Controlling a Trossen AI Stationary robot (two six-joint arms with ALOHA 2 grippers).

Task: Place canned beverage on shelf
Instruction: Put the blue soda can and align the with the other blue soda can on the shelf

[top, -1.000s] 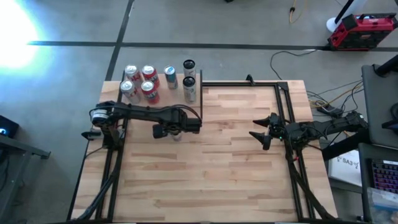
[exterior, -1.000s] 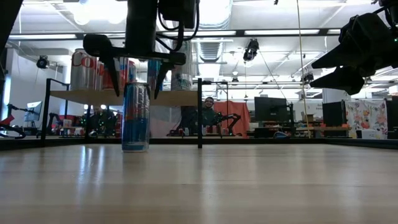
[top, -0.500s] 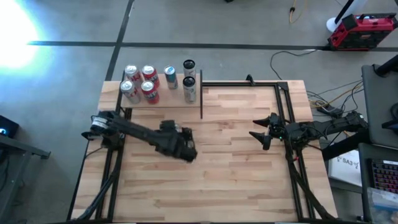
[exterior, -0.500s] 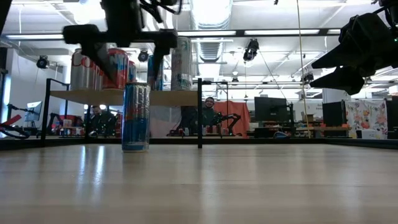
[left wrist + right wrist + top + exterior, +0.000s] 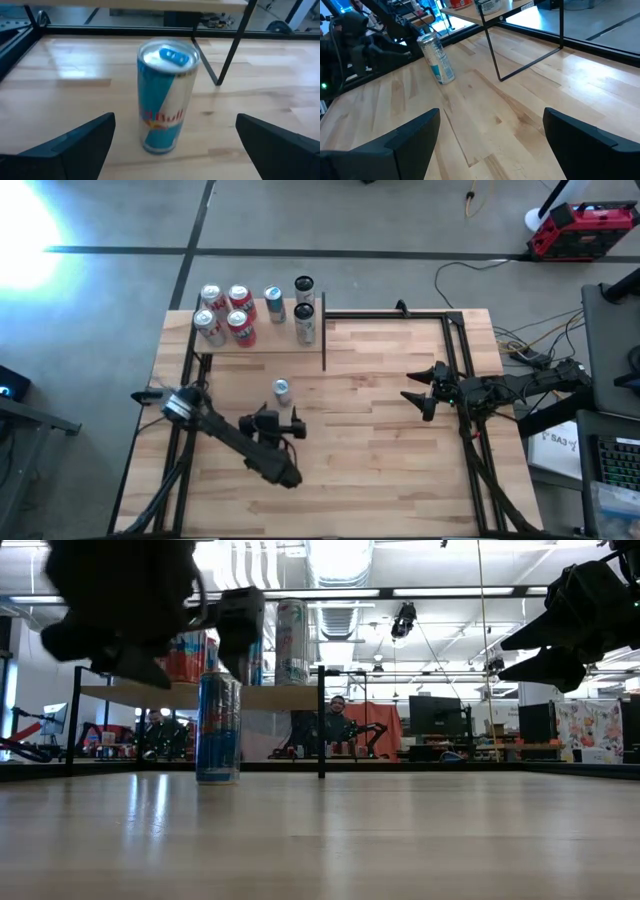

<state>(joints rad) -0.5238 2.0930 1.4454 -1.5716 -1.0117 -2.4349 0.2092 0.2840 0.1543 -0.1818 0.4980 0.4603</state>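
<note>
High view, can: a slim blue-and-silver can (image 5: 282,389) stands upright on the counter (image 5: 380,470), in front of the shelf (image 5: 262,335) and apart from it.
High view, shelf: pale board at the counter's far left corner, carrying a group of red-and-white cans (image 5: 225,313) and three more cans (image 5: 295,307) toward its right end.
High view, left claw: the left claw (image 5: 277,427) sits just short of the slim can, not touching it, fingers spread apart and holding nothing.
High view, right claw: the right claw (image 5: 412,396) waits near the counter's right side, well apart from the can, fingers parted and empty.
Low view, can: upright on the counter (image 5: 218,728), below the shelf board (image 5: 200,695).
Left wrist view, can: it stands free (image 5: 166,95) between and beyond the two dark fingers (image 5: 75,145), a clear gap on each side.
Right wrist view, can: far off (image 5: 436,58), beside the shelf's black leg.
</note>
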